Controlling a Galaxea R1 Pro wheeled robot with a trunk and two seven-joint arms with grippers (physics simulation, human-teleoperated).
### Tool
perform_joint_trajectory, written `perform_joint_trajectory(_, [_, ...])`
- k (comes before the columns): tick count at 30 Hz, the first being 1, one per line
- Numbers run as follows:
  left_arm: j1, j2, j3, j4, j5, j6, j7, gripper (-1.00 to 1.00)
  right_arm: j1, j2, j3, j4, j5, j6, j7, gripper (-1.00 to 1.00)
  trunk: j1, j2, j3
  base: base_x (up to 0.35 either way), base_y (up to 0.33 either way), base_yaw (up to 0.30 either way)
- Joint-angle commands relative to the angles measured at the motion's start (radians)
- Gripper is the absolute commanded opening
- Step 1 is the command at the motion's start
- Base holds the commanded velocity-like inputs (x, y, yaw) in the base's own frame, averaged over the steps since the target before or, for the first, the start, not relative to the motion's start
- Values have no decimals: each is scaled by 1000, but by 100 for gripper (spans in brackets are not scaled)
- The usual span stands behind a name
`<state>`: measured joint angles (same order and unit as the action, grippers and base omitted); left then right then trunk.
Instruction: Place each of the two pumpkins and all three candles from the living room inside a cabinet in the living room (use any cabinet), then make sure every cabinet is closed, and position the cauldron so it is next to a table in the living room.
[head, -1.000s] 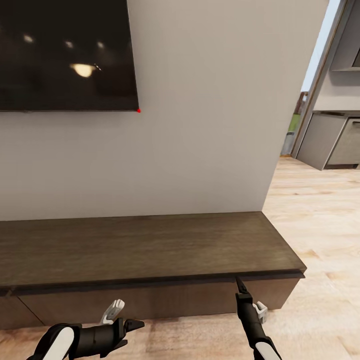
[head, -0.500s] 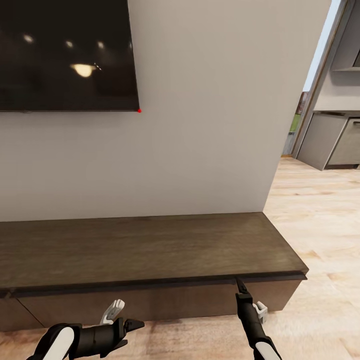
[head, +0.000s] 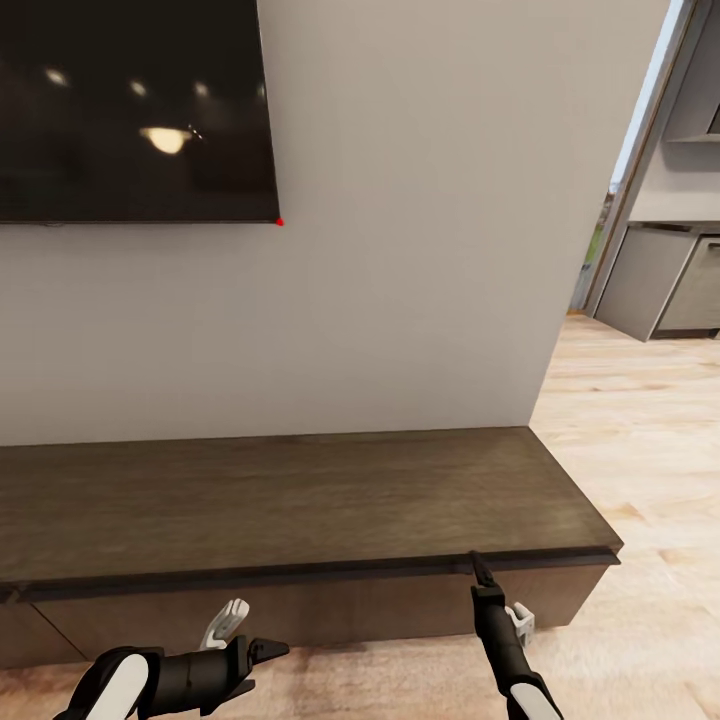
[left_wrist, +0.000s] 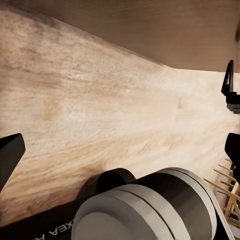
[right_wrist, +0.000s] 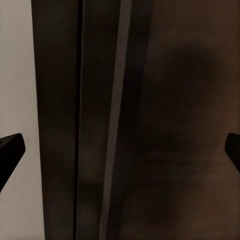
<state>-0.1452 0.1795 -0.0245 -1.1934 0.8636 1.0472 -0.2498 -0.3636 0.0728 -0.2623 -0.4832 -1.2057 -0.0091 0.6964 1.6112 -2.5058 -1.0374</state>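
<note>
The long, low dark brown cabinet runs along the wall under a television. Its flat drawer front sits just under the top's lip, and I cannot tell whether it is fully shut. My right gripper points at the lip near the cabinet's right end. In the right wrist view this gripper is open, with the cabinet's dark front edge close ahead. My left gripper hangs low over the floor in front of the cabinet, open and empty. The pumpkins, candles and cauldron are out of view.
A dark television hangs on the grey wall. Light wood floor opens to the right, toward grey kitchen units. A pale wooden rack shows beside my base in the left wrist view.
The whole head picture has shifted slightly, so the camera has moved; the cabinet sits a little nearer and further right. Both arms hold the same pose in view.
</note>
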Motion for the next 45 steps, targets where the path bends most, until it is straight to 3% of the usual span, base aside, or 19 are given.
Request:
perform_joint_trajectory(1, [0,0,0,0,0,0,0,100,0,0,0,0,-1,1,0,100,0,0,0,0,0,0])
perform_joint_trajectory(2, [0,0,0,0,0,0,0,100,0,0,0,0,-1,2,0,-100,0,0,0,0,0,0])
perform_joint_trajectory(45, [0,0,0,0,0,0,0,100,0,-1,0,0,0,3,-1,-100,0,0,0,-9,0,0])
